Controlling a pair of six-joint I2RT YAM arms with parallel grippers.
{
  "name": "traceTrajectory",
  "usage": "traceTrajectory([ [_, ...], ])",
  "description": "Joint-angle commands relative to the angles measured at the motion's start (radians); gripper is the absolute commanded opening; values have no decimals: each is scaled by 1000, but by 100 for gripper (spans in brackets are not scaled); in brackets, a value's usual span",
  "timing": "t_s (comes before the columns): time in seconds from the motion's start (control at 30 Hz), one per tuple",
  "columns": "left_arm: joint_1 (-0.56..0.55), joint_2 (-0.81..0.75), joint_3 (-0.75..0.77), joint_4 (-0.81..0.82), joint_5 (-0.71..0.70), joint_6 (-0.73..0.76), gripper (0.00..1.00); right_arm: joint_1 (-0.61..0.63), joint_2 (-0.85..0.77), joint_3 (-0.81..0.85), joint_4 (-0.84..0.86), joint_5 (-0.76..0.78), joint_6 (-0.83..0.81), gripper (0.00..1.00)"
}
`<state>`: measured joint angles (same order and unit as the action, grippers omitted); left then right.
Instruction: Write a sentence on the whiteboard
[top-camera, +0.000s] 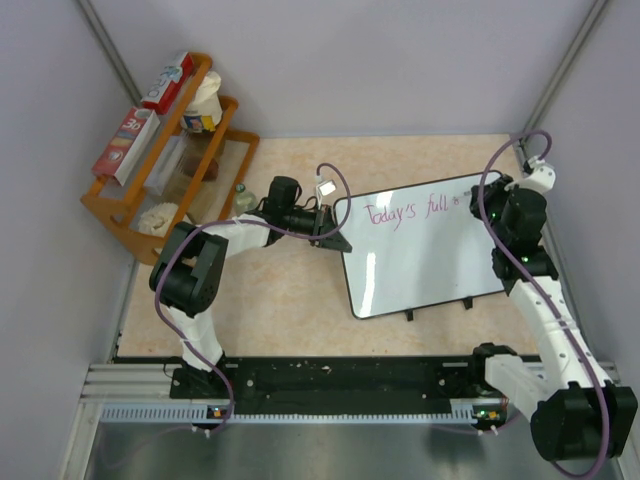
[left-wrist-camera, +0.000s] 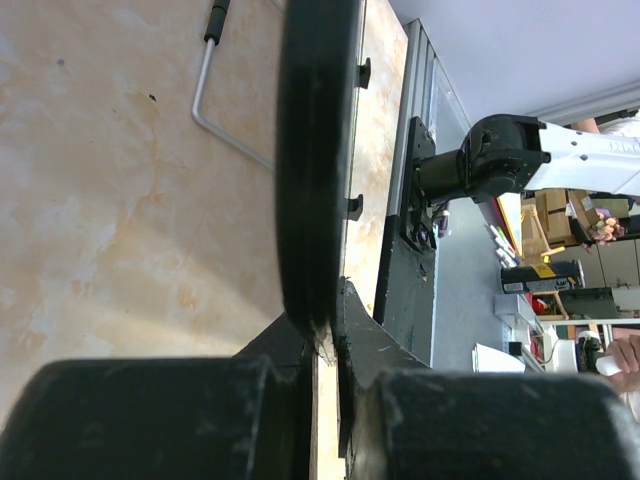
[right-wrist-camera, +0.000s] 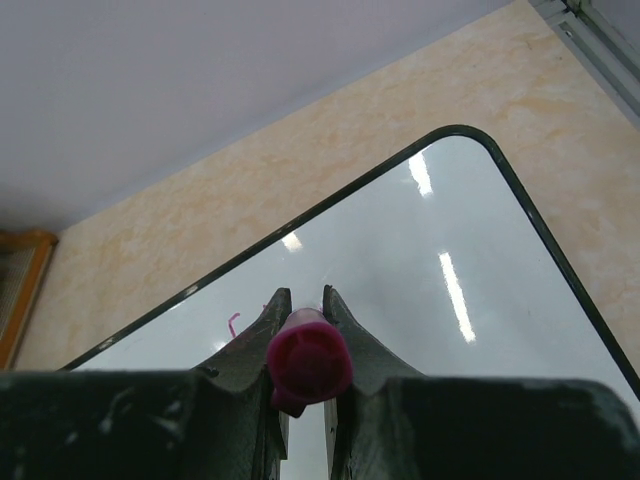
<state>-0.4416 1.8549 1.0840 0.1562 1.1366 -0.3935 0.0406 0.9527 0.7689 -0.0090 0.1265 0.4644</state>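
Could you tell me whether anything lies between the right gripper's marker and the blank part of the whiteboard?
Nothing visible does. The whiteboard is bare below the sentence; the left gripper clamps only its left edge, clear of the right gripper's marker.

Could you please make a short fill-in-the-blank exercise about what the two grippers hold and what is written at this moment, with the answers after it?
1. The left gripper is shut on the black-framed edge of the ____.
2. The right gripper is shut on a pink ____.
3. The second written word of the sentence is ____.

Missing words: whiteboard; marker; full.
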Motion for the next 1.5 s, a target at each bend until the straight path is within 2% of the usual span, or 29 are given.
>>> traceTrajectory([
  [0.0,-22,-17,-32,-49,25,97,0,-11,-65,36,35,31,-4,0],
  [0.5,-22,-17,-36,-43,31,93,0,-15,17,93,53,128,-24,0],
  [0.97,-22,-19,-38,-43,32,94,0,-15,83,99,76,124,-17,0],
  [1.47,-22,-20,-38,-44,29,94,0,-16,51,23,50,68,-7,0],
])
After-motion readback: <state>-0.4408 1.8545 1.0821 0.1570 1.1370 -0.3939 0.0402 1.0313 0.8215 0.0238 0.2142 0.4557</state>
